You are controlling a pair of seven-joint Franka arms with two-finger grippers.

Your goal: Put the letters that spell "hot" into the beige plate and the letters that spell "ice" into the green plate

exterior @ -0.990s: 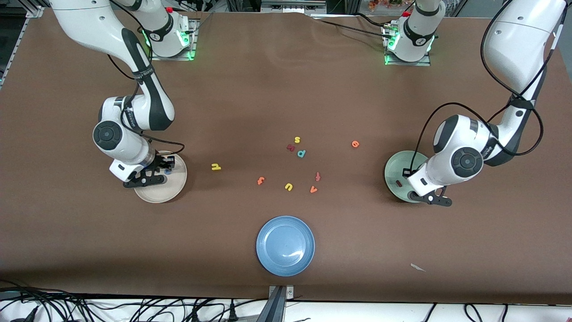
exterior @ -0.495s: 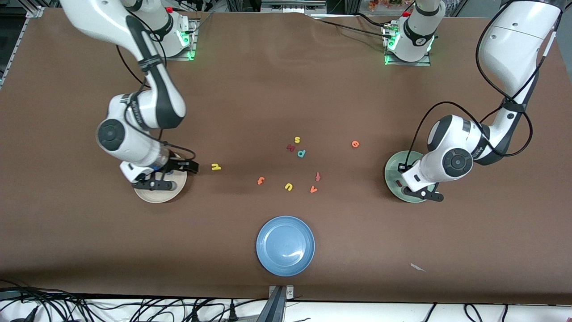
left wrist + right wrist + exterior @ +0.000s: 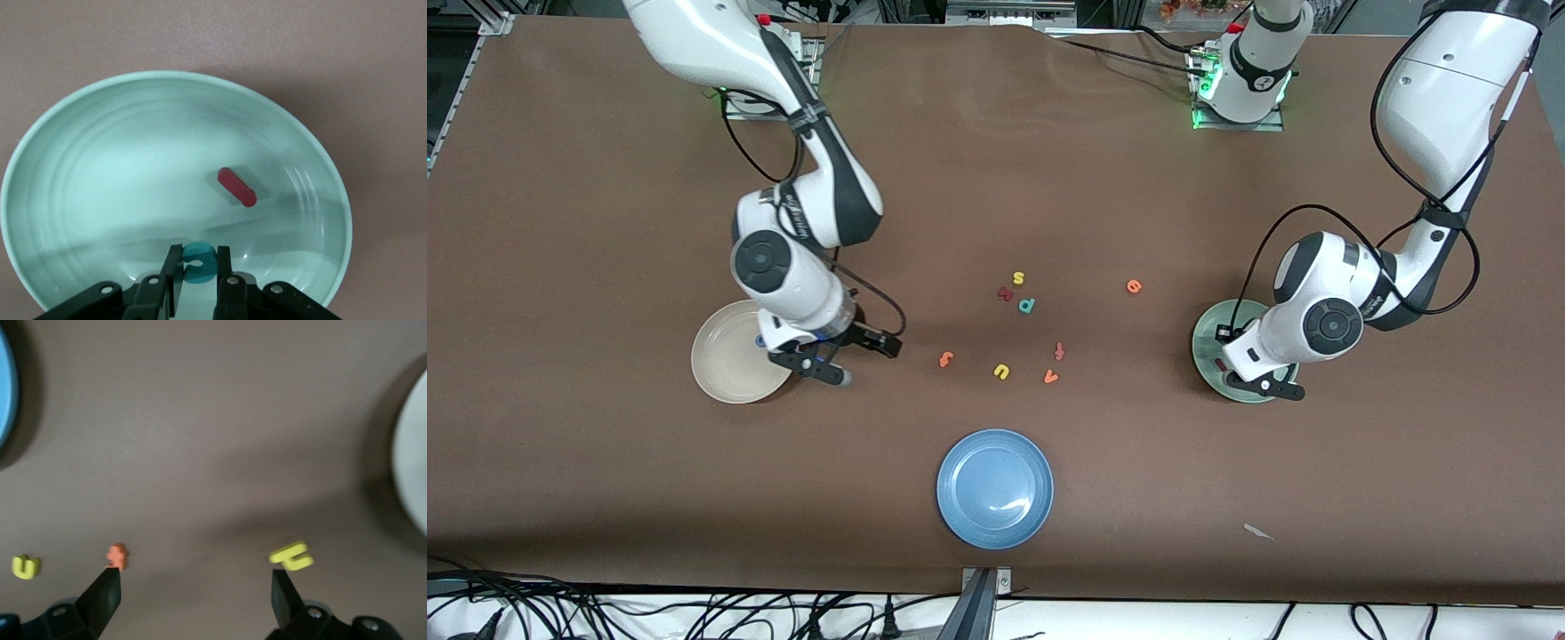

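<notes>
While my right gripper [image 3: 845, 356] hangs with its jaws spread wide over the desk [image 3: 996, 178] just beside the beige plate [image 3: 725, 364], the thing I care about is the yellow h [image 3: 291, 556]. In the right wrist view it lies flat on the desk close inside one finger [image 3: 283, 593], not centred in the gap, so I judge I must shift toward that finger's side before coming down. Its long stroke looks to run roughly across the gap, so a slight turn of the wrist may help. The orange t [image 3: 946, 359] lies toward the middle of the desk, near the yellow u [image 3: 1001, 371], and the right arm is the nearer one to both. A blue o [image 3: 760, 340] shows in the beige plate. My left gripper [image 3: 198, 270] hangs over the green plate [image 3: 80, 133], jaws pinching the teal c [image 3: 199, 261], with the dark red i [image 3: 237, 187] lying in that plate. The orange e [image 3: 1134, 286] sits on the desk near the green plate.
</notes>
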